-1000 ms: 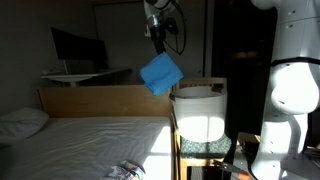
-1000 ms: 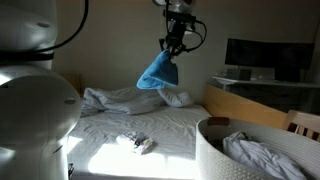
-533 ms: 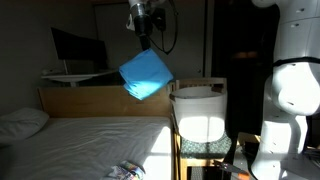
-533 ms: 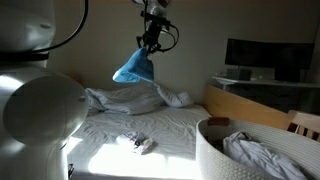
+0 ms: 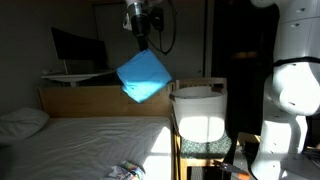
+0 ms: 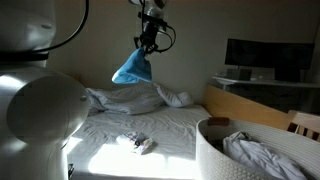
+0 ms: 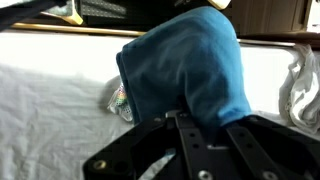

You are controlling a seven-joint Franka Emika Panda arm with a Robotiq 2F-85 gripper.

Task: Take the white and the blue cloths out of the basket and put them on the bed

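One blue square cloth (image 5: pixel 145 75): your gripper (image 5: pixel 141 40) is clamped on its top, and it hangs high over the bed (image 5: pixel 90 140), touching nothing else. One white crumpled cloth (image 6: pixel 260 155) lies inside the one white round basket (image 6: pixel 212 135), at the bed's right. On the mattress: one small patterned item (image 6: pixel 140 143) near, rumpled white bedding (image 6: pixel 130 97) far, one pillow (image 5: pixel 20 122) left. One dark monitor (image 5: pixel 75 45) stands on a desk beyond the bed.
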